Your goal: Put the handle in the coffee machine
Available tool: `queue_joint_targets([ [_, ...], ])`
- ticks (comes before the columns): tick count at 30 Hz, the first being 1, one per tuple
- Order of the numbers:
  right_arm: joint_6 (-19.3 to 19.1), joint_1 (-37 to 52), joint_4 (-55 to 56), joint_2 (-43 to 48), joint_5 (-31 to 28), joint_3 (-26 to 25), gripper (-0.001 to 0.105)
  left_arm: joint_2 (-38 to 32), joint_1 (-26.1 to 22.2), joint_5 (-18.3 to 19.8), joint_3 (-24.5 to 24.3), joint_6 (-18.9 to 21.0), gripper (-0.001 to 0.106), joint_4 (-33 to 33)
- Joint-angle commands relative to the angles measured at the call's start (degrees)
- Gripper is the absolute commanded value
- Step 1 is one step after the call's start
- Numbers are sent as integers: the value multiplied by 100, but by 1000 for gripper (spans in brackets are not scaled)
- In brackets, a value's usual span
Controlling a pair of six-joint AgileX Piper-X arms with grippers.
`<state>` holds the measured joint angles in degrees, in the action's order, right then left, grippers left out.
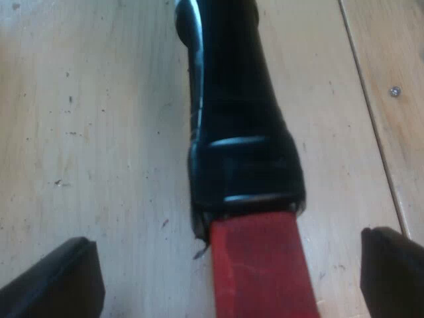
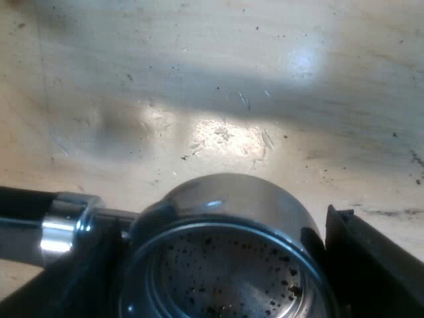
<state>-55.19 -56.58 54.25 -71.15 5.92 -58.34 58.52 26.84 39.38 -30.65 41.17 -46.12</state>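
Holder (image 2: 225, 199) is sitting on or just above the wooden table (image 2: 199, 79); which of the two cannot be told. Right gripper (image 2: 218, 265) is pinching the holder's metal cup, one finger (image 2: 371, 265) pressing on each side. Left gripper (image 1: 232, 265) is hovering at the dark handle (image 1: 238, 99), its fingers (image 1: 59, 281) standing spread, clear of the red end (image 1: 262, 271). Judged step: pick-up. Next move is calling for keeping the holder level and carrying it to the machine.

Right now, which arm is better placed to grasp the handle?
Left, probably: my left gripper is open astride the handle by its red end; my right gripper sits at the metal basket, which must stay free.
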Motion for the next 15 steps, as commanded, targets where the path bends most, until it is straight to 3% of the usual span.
queue_joint_targets([
  [1, -28, 39, -4, 99, 85, -83, 0, 0, 31, 148, -14, -28, 80, 27],
  [15, -28, 39, -4, 99, 85, -83, 0, 0, 31, 272, -14, 89, 78, 233],
])
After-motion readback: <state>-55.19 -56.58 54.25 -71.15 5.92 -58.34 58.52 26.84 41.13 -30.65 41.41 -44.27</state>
